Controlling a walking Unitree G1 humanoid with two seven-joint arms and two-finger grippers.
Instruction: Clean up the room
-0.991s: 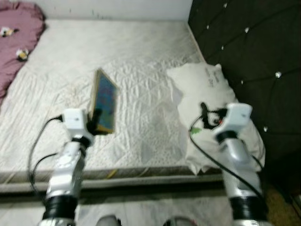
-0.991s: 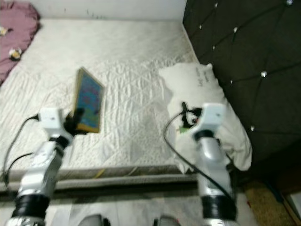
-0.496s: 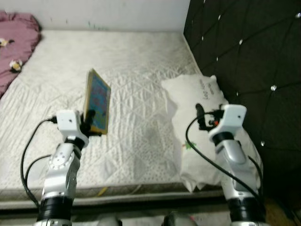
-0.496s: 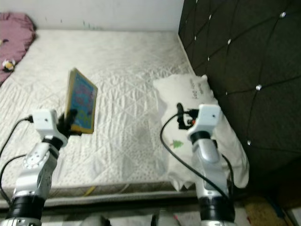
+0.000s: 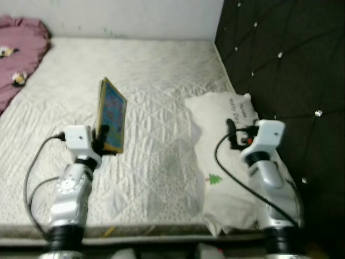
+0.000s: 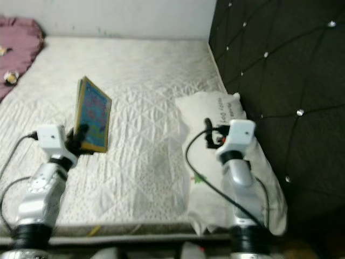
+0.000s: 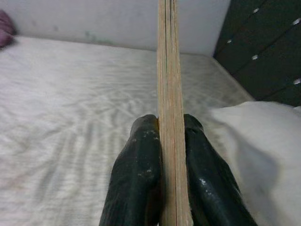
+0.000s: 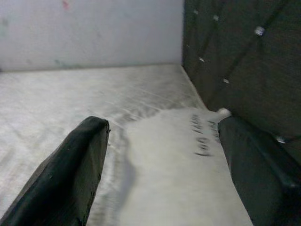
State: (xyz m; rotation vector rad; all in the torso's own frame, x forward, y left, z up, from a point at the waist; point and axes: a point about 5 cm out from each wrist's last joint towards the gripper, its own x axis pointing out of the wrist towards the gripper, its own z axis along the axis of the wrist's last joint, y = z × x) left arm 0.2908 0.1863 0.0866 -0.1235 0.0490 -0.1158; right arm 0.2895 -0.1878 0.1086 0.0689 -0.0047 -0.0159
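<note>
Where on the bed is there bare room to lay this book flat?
The quilted white mattress lies bare between the maroon blanket and the white pillow. The dark tufted headboard side is crowded by that pillow.

Left claw [image 5: 103, 139] clamped on lower edge of book [image 5: 112, 115], book upright above bed [image 5: 156, 70]. Right claw [image 5: 232, 132] over white pillow [image 5: 226, 178], dark headboard [image 5: 291, 65] beyond it. Pink blanket [image 5: 19, 51] far off left claw.

Two silver jointed arms, white wrist boxes, looping black cables, long black fingers [image 7: 136, 188].
</note>
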